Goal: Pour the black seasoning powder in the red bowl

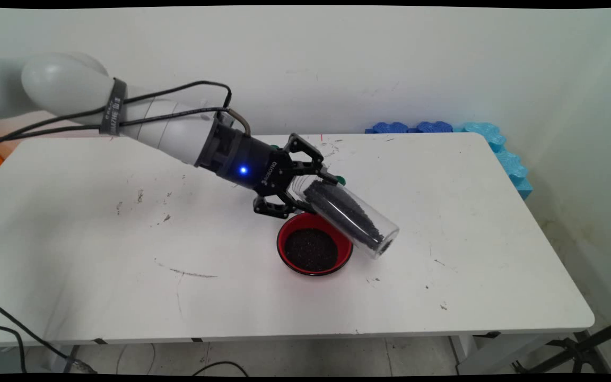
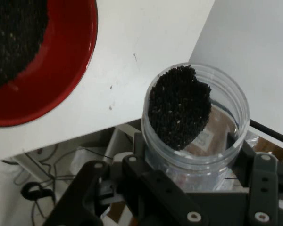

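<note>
My gripper (image 1: 305, 190) is shut on a clear plastic jar (image 1: 361, 223) partly filled with black grains (image 1: 337, 204). The jar is tilted steeply, its far end pointing down and to the right, just above the right rim of a red bowl (image 1: 343, 249). The bowl sits on the white table (image 1: 125, 265) and holds a layer of the same black grains (image 1: 311, 249). In the hand view the jar (image 2: 226, 101) sits between the fingers (image 2: 137, 143) of the gripper (image 2: 188, 153), with the grains (image 2: 179, 106) heaped to one side. The bowl (image 2: 61, 70) shows at upper left.
A small green thing (image 1: 340, 180) lies on the table just behind the jar. Blue foam mats (image 1: 496, 143) lean along the table's back right corner. Black cables (image 1: 8, 329) hang at the front left. The table's right edge is well away from the jar.
</note>
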Robot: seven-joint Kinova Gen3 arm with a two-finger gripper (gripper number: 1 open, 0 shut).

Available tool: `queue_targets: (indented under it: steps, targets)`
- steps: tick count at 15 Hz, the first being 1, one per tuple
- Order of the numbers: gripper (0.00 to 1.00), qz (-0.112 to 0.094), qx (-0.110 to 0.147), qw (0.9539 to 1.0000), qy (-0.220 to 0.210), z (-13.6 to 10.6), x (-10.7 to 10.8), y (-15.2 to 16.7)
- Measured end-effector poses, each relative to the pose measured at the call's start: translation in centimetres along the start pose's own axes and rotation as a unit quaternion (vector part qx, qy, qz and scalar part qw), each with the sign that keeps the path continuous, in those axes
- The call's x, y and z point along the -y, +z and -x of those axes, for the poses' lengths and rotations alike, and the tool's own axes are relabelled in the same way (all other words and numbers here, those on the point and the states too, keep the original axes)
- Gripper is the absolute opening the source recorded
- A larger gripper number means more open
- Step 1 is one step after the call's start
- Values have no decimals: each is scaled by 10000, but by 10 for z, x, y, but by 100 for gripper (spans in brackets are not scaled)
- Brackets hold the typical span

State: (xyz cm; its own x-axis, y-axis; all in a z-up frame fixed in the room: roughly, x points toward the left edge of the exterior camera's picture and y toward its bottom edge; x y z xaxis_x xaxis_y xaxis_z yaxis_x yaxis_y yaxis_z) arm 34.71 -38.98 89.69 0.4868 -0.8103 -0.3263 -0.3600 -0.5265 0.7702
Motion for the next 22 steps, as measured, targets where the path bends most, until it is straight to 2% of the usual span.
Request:
queue_targets:
  steps: [3, 7, 10, 11, 14, 17, 18, 19, 21, 22]
  targets:
    - [0, -119, -43, 9987, 501, -4, -9, -7]
    - [0, -190, -86, 9915, 1286, -7, -27, -20]
    - [0, -265, -78, 9775, 2091, -8, -43, -32]
    - [0, -305, -69, 9708, 2379, -8, -48, -35]
    - [0, -376, -78, 9457, 3229, -8, -63, -46]
    - [0, -466, -99, 9116, 4082, -10, -77, -58]
    - [0, -487, -105, 9038, 4250, -10, -80, -60]
    - [0, -519, -114, 8916, 4497, -10, -84, -64]
    - [0, -608, -135, 8611, 5046, -9, -92, -73]
    - [0, -655, -138, 8487, 5246, -8, -95, -76]
